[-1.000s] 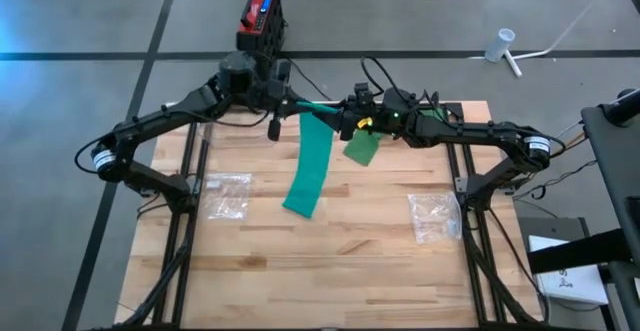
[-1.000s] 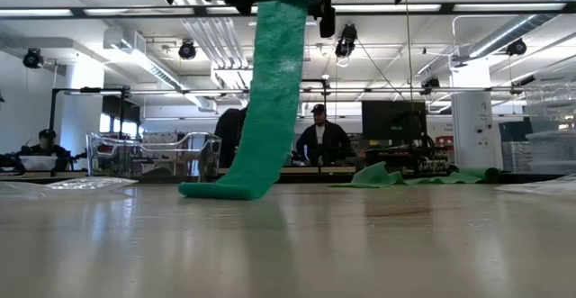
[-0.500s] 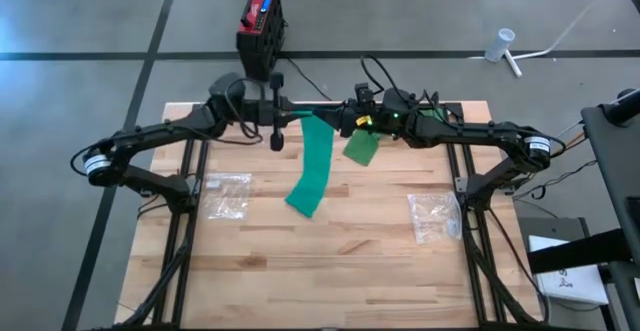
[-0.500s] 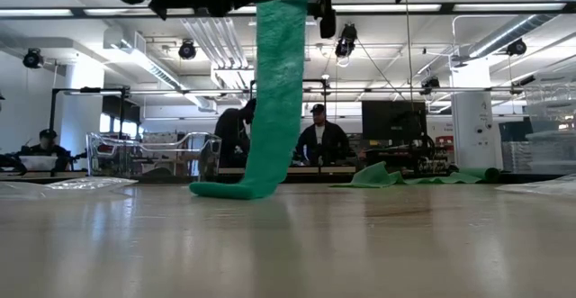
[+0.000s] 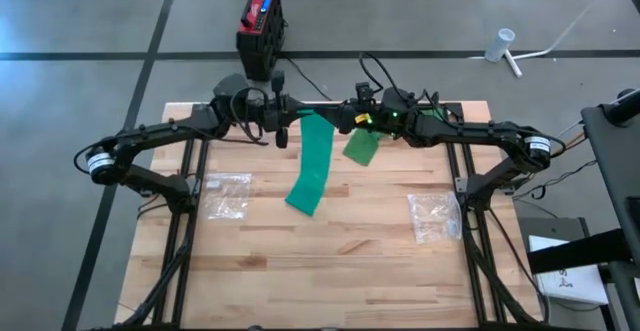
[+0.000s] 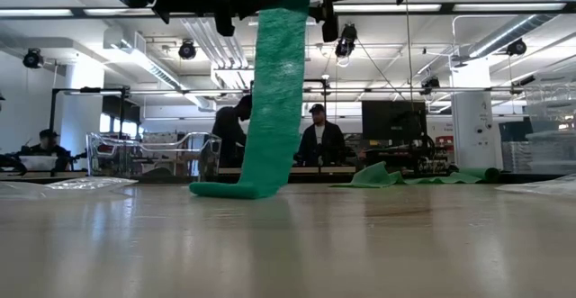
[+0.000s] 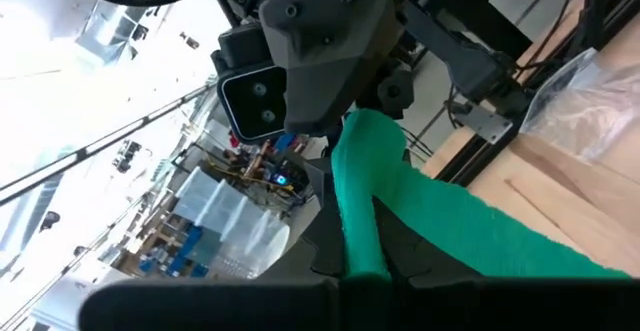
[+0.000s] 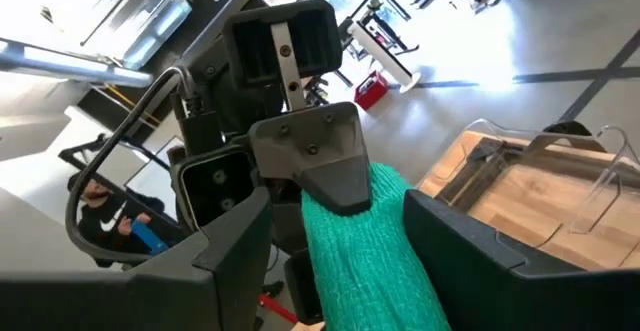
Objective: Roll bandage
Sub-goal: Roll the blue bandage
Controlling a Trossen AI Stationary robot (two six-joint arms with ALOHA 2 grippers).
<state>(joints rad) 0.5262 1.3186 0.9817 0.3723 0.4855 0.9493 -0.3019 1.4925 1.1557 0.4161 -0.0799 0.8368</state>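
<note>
Bandage held aloft between both grippers, tail on the table.

The left gripper (image 5: 291, 117) is clamped flat on the top end of the green bandage (image 5: 312, 167). The right gripper (image 5: 342, 123) faces it across that end with its fingers (image 8: 470, 251) apart, the strip running between them. Below the jaws the bandage hangs down, its free end resting on the table (image 5: 330, 261). To roll well, I judge the left jaws should turn steadily while the right keeps light tension and the edges aligned. The grip point itself is cut off in the low view; whether any turns are wound cannot be told.
</note>
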